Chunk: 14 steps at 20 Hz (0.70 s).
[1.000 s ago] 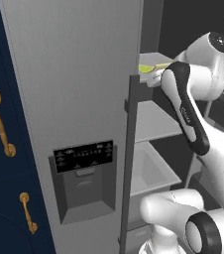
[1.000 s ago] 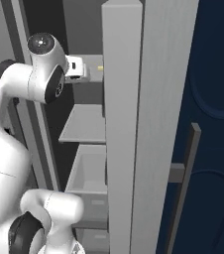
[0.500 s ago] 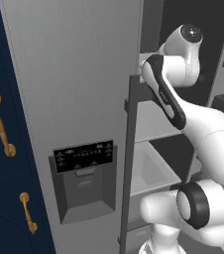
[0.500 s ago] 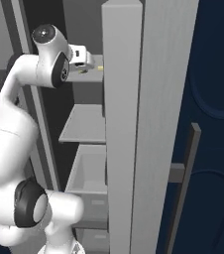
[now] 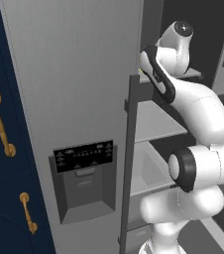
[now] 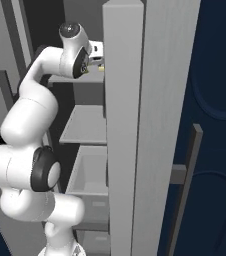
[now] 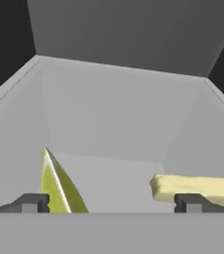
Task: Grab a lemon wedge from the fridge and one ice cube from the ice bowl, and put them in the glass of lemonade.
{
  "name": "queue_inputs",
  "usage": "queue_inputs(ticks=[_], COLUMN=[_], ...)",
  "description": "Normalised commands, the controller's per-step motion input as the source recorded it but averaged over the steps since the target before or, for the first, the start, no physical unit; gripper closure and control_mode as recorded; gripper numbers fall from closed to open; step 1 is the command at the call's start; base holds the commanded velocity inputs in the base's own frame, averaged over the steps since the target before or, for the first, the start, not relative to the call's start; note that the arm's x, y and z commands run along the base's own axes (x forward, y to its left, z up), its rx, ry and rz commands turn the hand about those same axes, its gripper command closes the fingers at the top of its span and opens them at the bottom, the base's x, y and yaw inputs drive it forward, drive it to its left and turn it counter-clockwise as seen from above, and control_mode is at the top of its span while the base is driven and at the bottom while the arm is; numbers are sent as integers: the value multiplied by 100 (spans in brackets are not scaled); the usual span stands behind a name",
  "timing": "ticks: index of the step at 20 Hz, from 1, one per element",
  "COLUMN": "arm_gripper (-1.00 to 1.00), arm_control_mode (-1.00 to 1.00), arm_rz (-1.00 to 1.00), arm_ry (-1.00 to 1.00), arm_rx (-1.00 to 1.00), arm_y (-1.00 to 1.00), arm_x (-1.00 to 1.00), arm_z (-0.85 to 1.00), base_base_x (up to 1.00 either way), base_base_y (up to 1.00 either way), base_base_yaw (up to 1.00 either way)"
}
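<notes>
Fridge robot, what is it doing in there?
The white robot arm is reaching up into the open fridge, onto a high shelf. Its gripper is open and holds nothing. Seen from the hand, a lemon wedge lies on the shelf right by one fingertip, and a pale yellow thing lies by the other. It looks like the robot is lining up to pick the wedge, but it has not grabbed it yet.
</notes>
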Motion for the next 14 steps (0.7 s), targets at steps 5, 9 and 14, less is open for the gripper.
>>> queue_inputs(ticks=[5, 9, 14], arm_gripper=[-100, -100, -100], arm_control_mode=[-100, -100, -100], arm_rz=[19, 13, 13], arm_ry=[6, 0, 1], arm_rx=[9, 2, 0], arm_y=[0, 0, 12], arm_x=[-16, -7, 0], arm_z=[0, -2, -2], base_base_x=[0, 0, 0], base_base_y=[0, 0, 0], base_base_yaw=[0, 0, 0])
